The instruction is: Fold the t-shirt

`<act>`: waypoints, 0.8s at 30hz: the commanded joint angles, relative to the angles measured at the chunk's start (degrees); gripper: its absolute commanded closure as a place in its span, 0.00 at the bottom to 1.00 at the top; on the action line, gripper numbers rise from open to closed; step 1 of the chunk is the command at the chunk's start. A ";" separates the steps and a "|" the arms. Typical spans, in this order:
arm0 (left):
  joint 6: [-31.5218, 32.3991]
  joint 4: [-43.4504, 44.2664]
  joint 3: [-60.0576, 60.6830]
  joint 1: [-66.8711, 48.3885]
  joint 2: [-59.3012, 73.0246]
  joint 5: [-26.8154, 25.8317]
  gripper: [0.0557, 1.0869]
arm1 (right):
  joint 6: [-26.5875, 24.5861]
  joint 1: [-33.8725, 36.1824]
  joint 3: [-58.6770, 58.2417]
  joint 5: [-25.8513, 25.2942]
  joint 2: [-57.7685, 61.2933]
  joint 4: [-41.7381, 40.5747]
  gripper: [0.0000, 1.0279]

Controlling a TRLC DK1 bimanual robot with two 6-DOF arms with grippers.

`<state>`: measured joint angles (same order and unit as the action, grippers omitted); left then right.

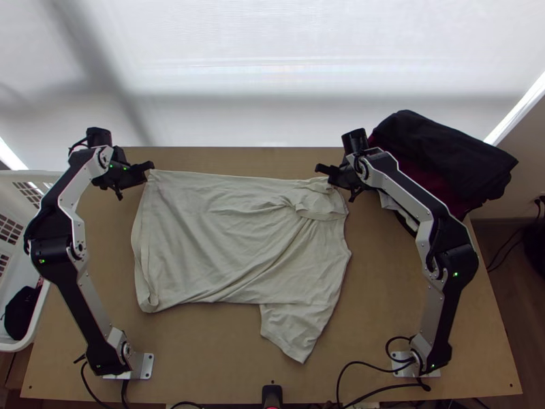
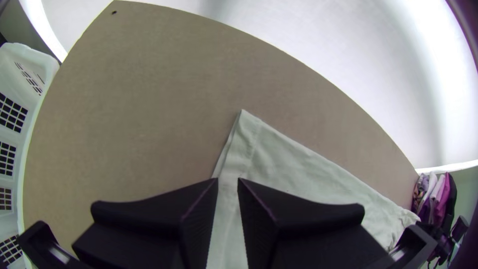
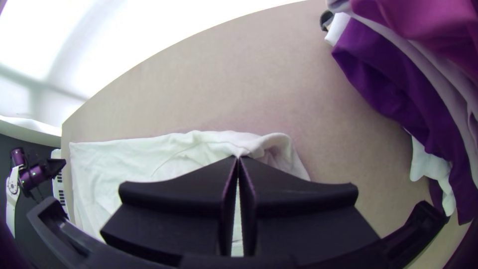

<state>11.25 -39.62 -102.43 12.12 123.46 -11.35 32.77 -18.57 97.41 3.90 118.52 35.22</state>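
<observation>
Behind the light wooden table, a white, brightly lit backdrop spanned the far side, crossed by soft grey shadow bands. On the right, a pale wall met a brown floor, where dark cables trailed.

Near table open; 1 clothes pile blocks far right.
</observation>
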 commanded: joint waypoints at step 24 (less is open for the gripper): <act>-1.84 -0.73 1.62 -1.22 2.58 1.60 0.70 | 0.01 0.99 -1.17 -0.30 -0.83 0.11 0.97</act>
<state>10.41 -39.79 -102.04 11.09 124.33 -10.22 32.77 -17.98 97.41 3.90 118.52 35.22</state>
